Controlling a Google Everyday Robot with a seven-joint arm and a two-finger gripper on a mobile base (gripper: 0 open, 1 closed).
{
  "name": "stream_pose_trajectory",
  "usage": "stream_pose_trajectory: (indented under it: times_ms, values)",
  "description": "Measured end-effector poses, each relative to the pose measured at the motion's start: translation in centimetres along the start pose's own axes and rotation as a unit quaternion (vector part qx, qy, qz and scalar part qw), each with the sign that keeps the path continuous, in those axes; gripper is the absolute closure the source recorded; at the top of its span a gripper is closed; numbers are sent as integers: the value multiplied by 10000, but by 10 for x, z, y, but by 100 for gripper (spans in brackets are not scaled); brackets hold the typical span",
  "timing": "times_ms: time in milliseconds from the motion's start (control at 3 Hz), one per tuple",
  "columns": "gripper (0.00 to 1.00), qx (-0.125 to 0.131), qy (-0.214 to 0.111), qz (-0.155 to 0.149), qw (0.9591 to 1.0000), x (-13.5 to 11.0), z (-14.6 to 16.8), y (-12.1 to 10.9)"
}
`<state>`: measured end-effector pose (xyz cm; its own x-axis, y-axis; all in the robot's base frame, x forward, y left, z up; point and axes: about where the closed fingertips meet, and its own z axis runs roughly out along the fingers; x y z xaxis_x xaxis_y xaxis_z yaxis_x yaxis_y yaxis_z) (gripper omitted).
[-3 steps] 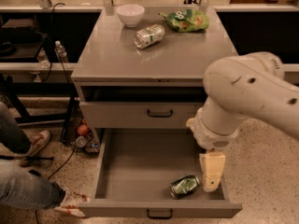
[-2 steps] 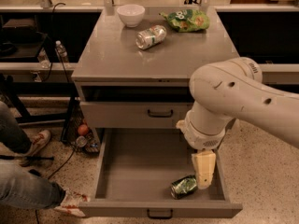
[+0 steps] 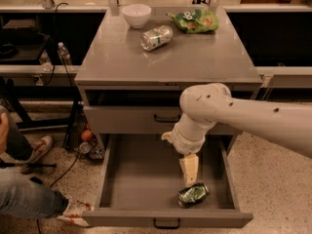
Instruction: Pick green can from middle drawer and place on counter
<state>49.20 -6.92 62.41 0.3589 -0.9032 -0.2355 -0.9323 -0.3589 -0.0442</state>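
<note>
The green can (image 3: 193, 195) lies on its side, dented, near the front right of the open middle drawer (image 3: 131, 179). My gripper (image 3: 189, 172) hangs from the white arm inside the drawer, its pale fingers (image 3: 188, 167) pointing down just above and slightly left of the can, apart from it. The counter (image 3: 195, 55) is the grey cabinet top above.
On the counter stand a white bowl (image 3: 136, 14), a silver-white can (image 3: 156, 37) on its side and a green crisp bag (image 3: 194, 20). A person's legs and shoes (image 3: 39, 152) are at the left. Cables and a small orange ball (image 3: 87, 135) lie by the cabinet's left side.
My arm and gripper have swung left and a little toward the back of the drawer, from right of the can to above it. The can has not moved.
</note>
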Motion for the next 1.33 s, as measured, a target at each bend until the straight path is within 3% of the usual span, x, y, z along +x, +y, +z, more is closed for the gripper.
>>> stream_pose_trajectory:
  times_ms: [333, 1000, 1333]
  values:
    - [0, -329, -540, 0, 9980, 19, 64, -9]
    - [0, -350, -588, 85, 9976, 34, 80, -5]
    - [0, -174, -506, 392, 9978, 65, 104, 3]
